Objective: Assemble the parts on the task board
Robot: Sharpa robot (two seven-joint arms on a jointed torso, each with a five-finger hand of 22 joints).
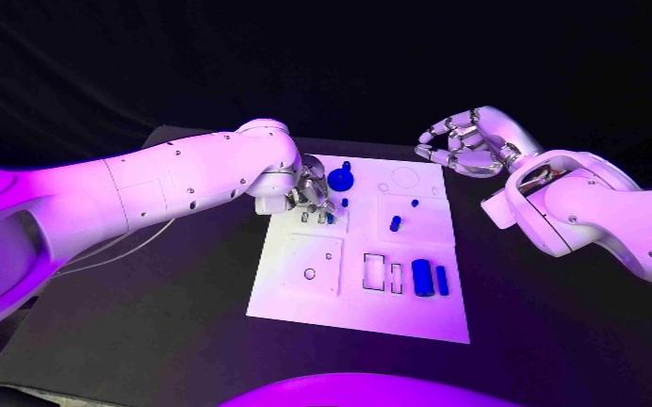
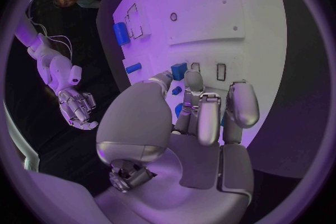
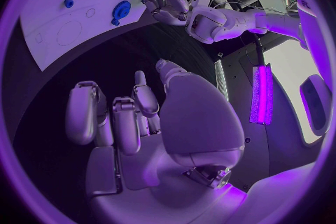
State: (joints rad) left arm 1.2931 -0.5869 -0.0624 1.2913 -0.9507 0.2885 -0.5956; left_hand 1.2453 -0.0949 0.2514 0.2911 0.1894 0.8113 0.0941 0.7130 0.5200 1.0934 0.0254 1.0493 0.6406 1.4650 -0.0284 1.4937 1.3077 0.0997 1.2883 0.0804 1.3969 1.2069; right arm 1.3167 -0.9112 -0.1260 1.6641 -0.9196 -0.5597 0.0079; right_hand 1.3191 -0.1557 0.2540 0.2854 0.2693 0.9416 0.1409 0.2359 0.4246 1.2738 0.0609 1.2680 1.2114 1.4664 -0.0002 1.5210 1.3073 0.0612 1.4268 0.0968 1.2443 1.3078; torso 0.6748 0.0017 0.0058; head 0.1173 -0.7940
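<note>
Blue part between the left robot hand's still-open fingers over the board, mid-frame, apparently for seating; right robot hand waits upper right, loosely curled, empty.

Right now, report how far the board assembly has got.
Done: hard to tell; a round blue part sits at the task board's far end. In hand: the left hand is down over the board's left edge with a small blue part at its fingertips. Left: a blue cylinder and a small blue piece lie loose. The right hand hovers off the board, holding nothing.
</note>
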